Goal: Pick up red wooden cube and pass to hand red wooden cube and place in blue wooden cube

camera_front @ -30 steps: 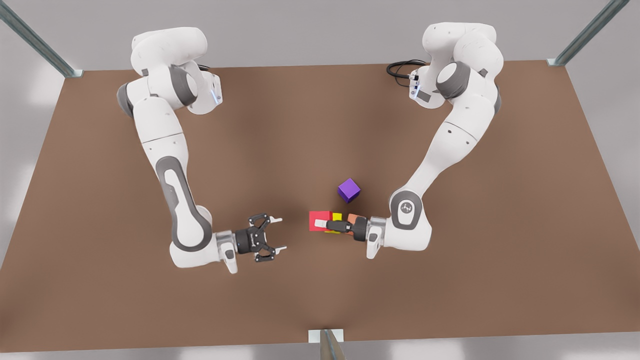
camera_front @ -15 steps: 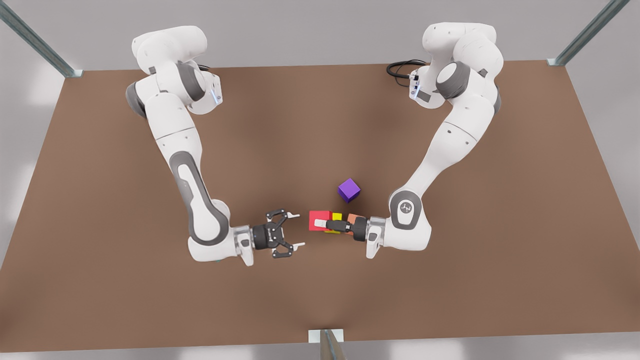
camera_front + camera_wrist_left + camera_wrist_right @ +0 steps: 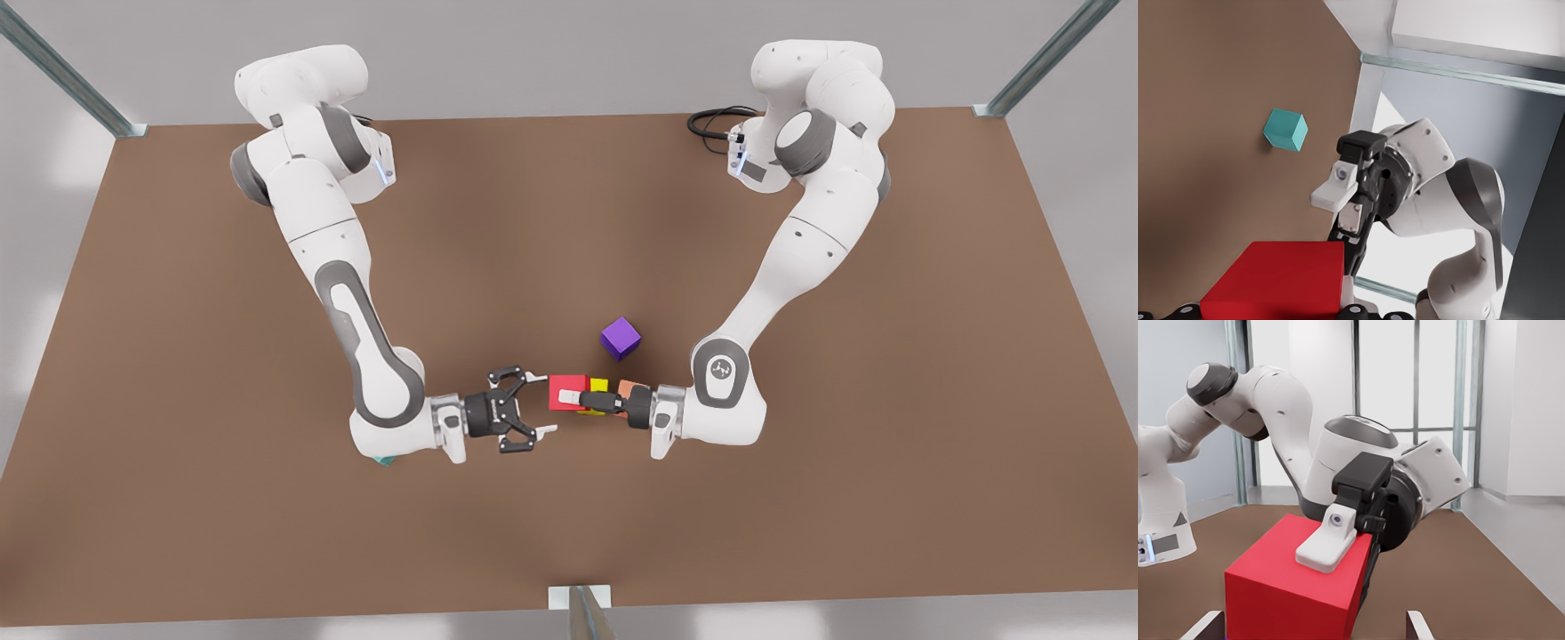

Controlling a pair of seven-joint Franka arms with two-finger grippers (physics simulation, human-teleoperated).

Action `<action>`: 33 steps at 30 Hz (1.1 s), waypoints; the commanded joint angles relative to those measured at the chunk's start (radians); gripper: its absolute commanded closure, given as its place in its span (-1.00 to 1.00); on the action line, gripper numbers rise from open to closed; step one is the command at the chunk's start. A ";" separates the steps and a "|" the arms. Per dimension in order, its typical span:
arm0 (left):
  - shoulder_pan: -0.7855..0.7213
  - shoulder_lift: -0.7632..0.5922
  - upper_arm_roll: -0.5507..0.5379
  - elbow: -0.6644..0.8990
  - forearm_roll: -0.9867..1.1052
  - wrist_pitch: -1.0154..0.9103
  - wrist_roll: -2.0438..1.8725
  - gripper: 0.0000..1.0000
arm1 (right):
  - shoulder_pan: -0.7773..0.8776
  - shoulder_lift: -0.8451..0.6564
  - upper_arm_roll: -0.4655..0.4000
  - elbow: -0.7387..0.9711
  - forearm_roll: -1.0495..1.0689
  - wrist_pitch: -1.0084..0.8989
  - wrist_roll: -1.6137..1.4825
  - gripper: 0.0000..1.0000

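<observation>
My left gripper (image 3: 570, 397), the plain black one on the arm at the front view's right, is shut on the red wooden cube (image 3: 564, 391). The cube also fills the near part of the left wrist view (image 3: 1278, 280). The hand is my right gripper (image 3: 544, 404), skeletal with white fingertips, on the arm at the front view's left. It is open, its tips level with the cube's near face. In the right wrist view the red cube (image 3: 1285, 593) sits ahead between the white fingertips (image 3: 1415, 623). The blue wooden cube (image 3: 1285, 130) lies on the table, mostly hidden under the right arm's elbow (image 3: 384, 460).
A purple cube (image 3: 620, 339) lies just behind the grippers. A yellow cube (image 3: 599, 386) and a peach-orange cube (image 3: 631, 388) sit by the left gripper's fingers. A black cable (image 3: 711, 120) curls near the far arm base. A metal post (image 3: 582, 609) stands at the table's front edge.
My right gripper has travelled toward the front view's right, still open, and closed the gap to the red cube. The left gripper and the cube have stayed in place.
</observation>
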 commanded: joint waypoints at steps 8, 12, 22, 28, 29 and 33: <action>0.000 0.006 -0.001 0.000 -0.007 -0.003 0.038 -0.28 | -0.007 -0.045 0.001 -0.046 -0.004 -0.006 -0.025 -1.00; 0.000 0.006 -0.001 0.000 -0.009 -0.003 0.038 -0.28 | 0.000 -0.047 0.001 -0.047 -0.002 0.005 -0.025 -1.00; 0.000 0.006 -0.001 0.000 -0.007 -0.003 0.038 -0.28 | 0.034 -0.045 0.001 -0.041 0.010 0.046 -0.025 -1.00; -0.005 0.006 -0.001 0.000 -0.007 0.000 0.038 -0.28 | 0.052 -0.039 0.001 -0.039 0.024 0.068 -0.023 -1.00; -0.005 0.006 -0.001 0.000 -0.009 0.000 0.038 -0.28 | 0.051 -0.038 0.001 -0.039 0.024 0.068 -0.025 -1.00; -0.005 0.007 -0.001 0.000 -0.009 0.000 0.038 -0.28 | 0.046 -0.030 -0.001 -0.042 0.022 0.065 -0.028 -1.00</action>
